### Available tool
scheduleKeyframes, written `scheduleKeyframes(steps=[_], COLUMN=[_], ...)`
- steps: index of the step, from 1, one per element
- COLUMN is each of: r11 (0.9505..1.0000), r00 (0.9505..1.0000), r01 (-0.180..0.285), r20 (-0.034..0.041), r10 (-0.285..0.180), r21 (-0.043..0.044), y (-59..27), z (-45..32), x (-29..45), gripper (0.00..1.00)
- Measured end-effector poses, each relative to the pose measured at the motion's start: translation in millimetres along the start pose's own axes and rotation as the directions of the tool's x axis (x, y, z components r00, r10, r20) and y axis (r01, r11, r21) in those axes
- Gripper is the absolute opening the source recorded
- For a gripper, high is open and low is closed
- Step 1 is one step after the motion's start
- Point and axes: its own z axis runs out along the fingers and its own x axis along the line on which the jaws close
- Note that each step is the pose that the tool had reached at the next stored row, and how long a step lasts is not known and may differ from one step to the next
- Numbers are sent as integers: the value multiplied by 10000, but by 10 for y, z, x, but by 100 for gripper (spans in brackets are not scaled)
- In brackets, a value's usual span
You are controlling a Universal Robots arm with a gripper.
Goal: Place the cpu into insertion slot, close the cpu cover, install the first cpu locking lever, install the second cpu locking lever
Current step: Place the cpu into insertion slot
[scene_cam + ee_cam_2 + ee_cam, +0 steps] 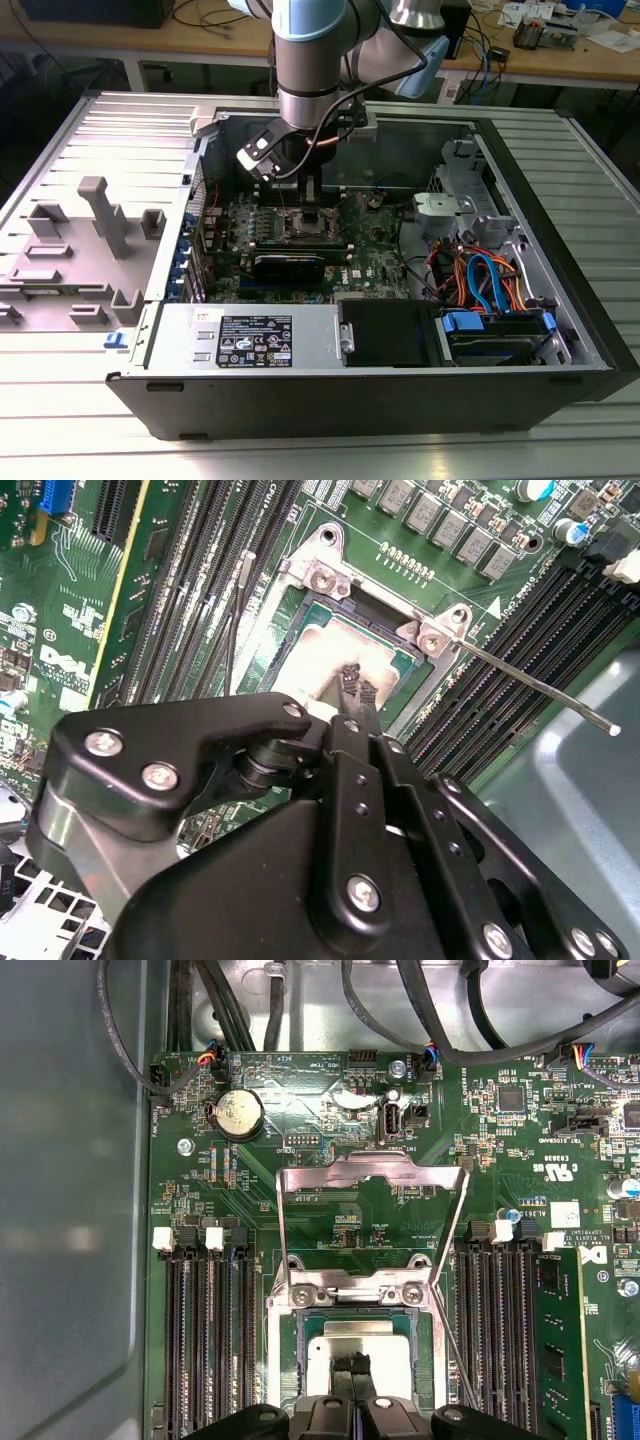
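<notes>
1. While the open computer case (300, 400) lies on the ribbed tabletop (60, 440), the arm reaches down into it over the green motherboard (250, 1190).
2. End effector (352, 1362): fingertips drawn together, with nothing seen gripped between them. The tips are at or just above the middle of the cpu; contact cannot be told.
3. Cpu (390, 1345): silver top up, lying flat and square inside the insertion slot (425, 1355), directly beneath the tips.
4. Insertion slot: sits between banks of long black memory slots (200, 1340).
5. Cpu cover (370, 1168): swung open, rising from its hinge at the slot's edge on the side toward the round coin cell (237, 1113). It lies just beyond the fingertips, away from the end effector's body. Its hinge line runs across the direction the fingers point.
6. Locking lever (540, 690): a thin rod, unlatched, angling out from a socket corner over the memory slots.
7. Status, as a judgement: seating of the cpu appears done; the cover is not yet closed and no lever is fastened.
</notes>
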Motion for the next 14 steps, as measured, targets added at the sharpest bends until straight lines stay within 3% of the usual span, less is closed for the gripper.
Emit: scheduleKeyframes(steps=[14], r11=[10000], r00=[10000], r01=[1], r20=[0], r10=[-1], r21=[10], y=[0], z=[0], x=[0], gripper=[11])
